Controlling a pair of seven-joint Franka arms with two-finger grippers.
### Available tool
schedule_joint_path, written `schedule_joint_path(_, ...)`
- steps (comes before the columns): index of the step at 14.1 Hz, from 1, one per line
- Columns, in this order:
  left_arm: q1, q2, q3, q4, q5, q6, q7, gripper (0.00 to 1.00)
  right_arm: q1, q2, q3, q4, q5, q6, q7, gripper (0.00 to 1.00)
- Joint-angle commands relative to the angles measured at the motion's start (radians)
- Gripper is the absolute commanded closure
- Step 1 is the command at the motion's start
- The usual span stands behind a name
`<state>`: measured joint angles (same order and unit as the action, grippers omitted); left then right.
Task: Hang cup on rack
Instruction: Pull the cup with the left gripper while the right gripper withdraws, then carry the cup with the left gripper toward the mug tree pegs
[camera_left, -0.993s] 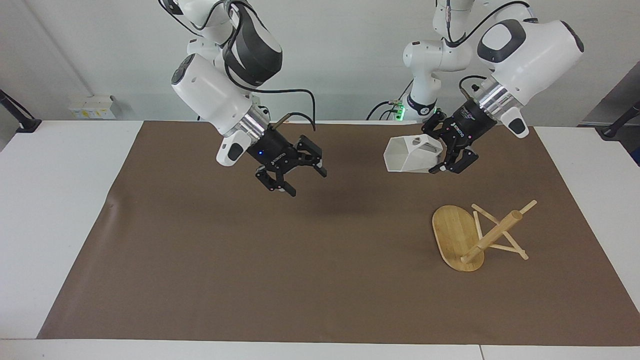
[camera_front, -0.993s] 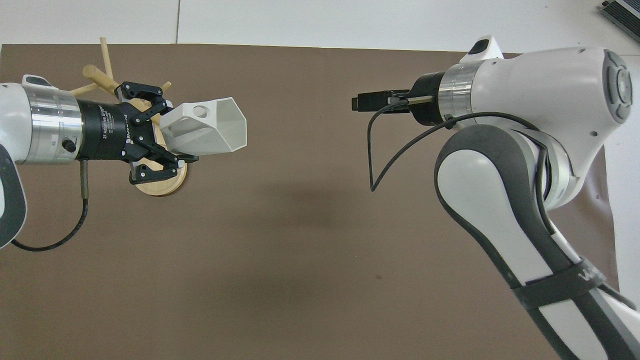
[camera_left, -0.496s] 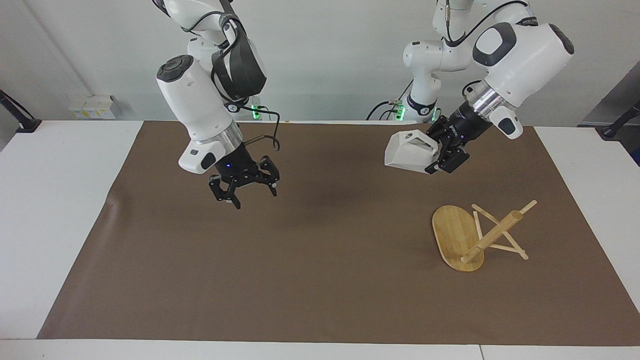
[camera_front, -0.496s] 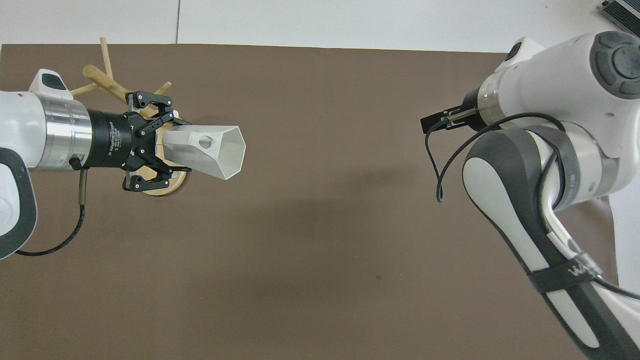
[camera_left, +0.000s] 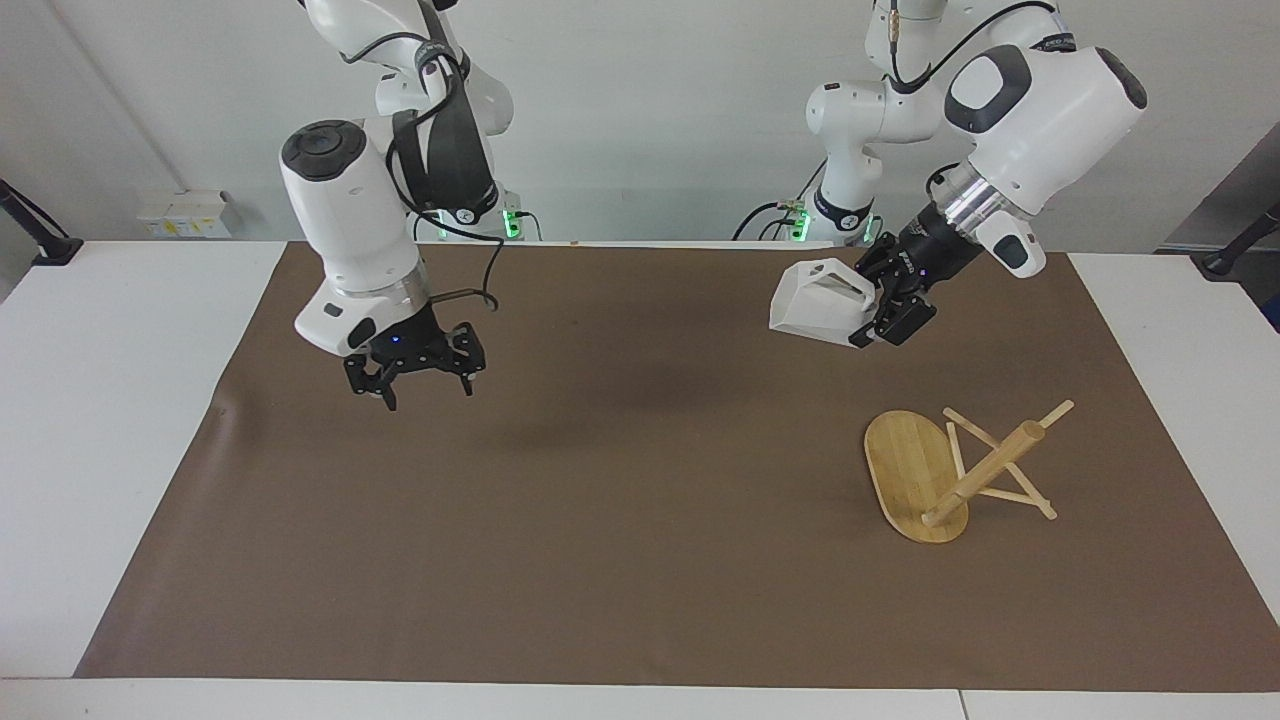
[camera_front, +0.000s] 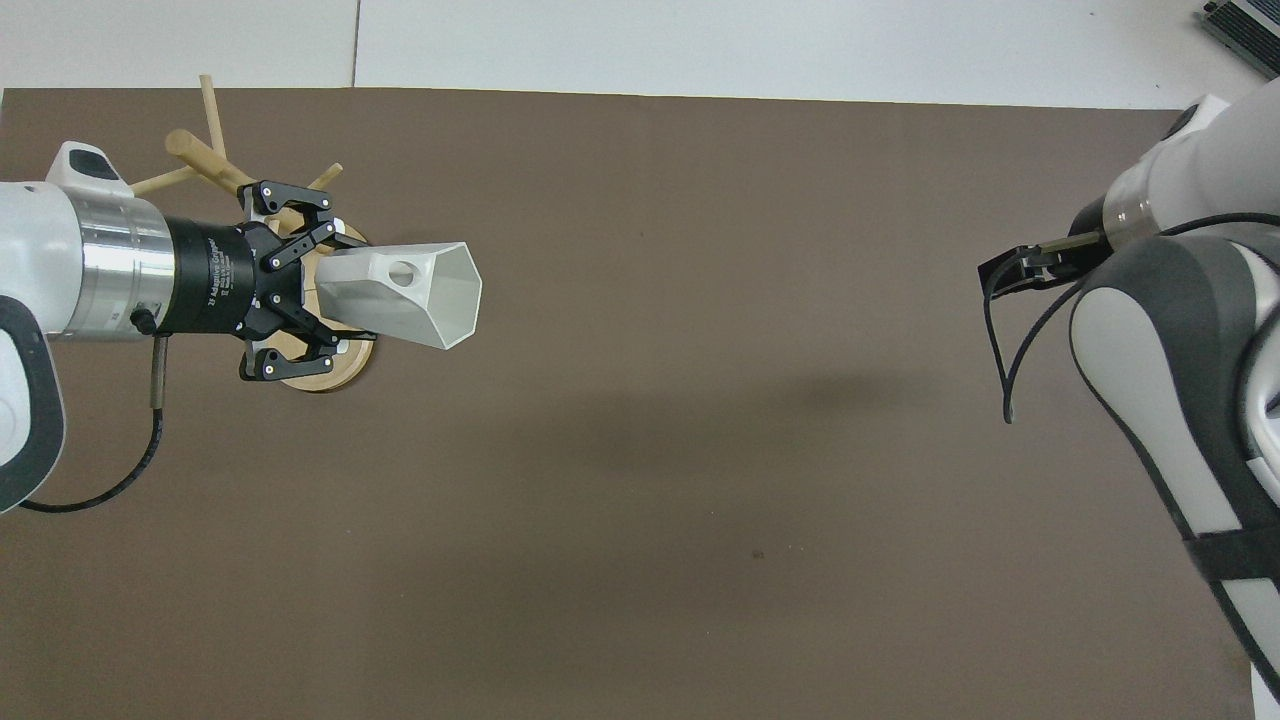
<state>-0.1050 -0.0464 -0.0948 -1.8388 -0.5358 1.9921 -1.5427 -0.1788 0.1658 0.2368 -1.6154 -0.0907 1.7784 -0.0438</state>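
- Our left gripper (camera_left: 880, 325) is up in the air over the brown mat (camera_left: 600, 560), and its fingers are closed on the base end of the cup (camera_left: 815, 308).
- The cup lies on its side in this grasp, with the hexagonal mouth pointing toward the right arm's end of the table.
- The rack (camera_left: 955, 470) stands tilted on the mat at about 5 o'clock from the cup in the facing view, and nothing hangs on its pegs.
- Our right gripper (camera_left: 420, 385) hovers over the mat toward the right arm's end, with its fingers spread open and holding nothing.
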Motion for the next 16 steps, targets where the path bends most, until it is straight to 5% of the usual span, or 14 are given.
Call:
schedule_joint_path(1,0.019,-0.026,-0.003,-0.022,-0.001,-0.004,-0.121,1.0,-0.007,-0.049,-0.03,0.002,-0.015,-0.069,0.012,0.0)
schedule_joint_path(8,0.067,-0.026,0.001,-0.028,-0.018,0.013,-0.538,1.0,-0.008,-0.08,-0.114,0.109,0.044,-0.287,0.018,0.0)
schedule_joint_path(12,0.064,-0.026,-0.002,-0.053,-0.013,0.111,-0.857,1.0,-0.004,-0.104,-0.163,0.097,0.115,-0.286,0.03,0.0)
schedule_joint_path(16,0.048,-0.032,-0.006,-0.076,-0.012,0.16,-0.977,1.0,-0.004,-0.111,-0.163,0.072,0.1,-0.206,0.024,0.0)
